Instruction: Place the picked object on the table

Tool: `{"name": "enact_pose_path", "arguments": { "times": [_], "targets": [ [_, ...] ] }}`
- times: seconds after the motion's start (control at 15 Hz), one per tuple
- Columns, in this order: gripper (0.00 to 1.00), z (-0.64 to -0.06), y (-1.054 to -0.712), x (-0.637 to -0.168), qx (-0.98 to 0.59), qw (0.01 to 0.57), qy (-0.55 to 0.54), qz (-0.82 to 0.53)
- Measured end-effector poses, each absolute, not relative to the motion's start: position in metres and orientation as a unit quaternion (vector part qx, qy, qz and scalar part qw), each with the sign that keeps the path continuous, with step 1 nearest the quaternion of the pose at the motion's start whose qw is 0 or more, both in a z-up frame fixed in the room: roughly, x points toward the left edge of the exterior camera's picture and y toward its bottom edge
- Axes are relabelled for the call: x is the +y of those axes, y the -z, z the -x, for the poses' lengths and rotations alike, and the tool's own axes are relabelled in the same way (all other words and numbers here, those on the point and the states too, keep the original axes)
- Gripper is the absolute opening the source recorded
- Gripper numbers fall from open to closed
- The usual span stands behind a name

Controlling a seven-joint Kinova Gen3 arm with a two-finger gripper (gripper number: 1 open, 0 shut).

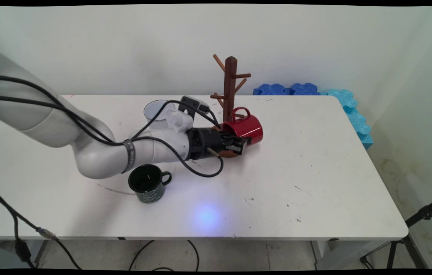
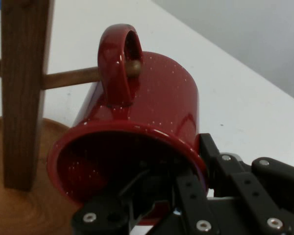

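green mug [image 1: 149, 184] | gripper [image 2: 186, 188] pinches glossy red mug [image 2: 152, 112] rim | handle on peg [image 2: 71, 77]

Glossy speckled mug [image 2: 152, 107], wooden rack [image 2: 22, 93]

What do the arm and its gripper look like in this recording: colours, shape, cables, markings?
The arm is white, built of smooth rounded tubular links. Black cables run loosely along it, held by a dark lettered band near the wrist. The gripper is black, with a cylindrical base and jointed linkage fingers fastened by silver screws.

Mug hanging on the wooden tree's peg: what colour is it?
Red with fine pale speckles, clearest in the hand view.
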State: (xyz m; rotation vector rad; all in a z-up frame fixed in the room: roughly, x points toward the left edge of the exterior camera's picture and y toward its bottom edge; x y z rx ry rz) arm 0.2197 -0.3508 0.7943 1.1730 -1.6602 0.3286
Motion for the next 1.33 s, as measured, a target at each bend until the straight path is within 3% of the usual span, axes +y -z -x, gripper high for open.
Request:
{"name": "enact_pose_path", "arguments": {
  "times": [0.73, 1.33],
  "targets": [
    [0.0, -0.238, -0.831, -0.32, -0.709, 0.52, -0.121, -0.46],
    [0.0, -0.27, -0.875, -0.312, -0.759, 0.484, -0.127, -0.416]
  ]
}}
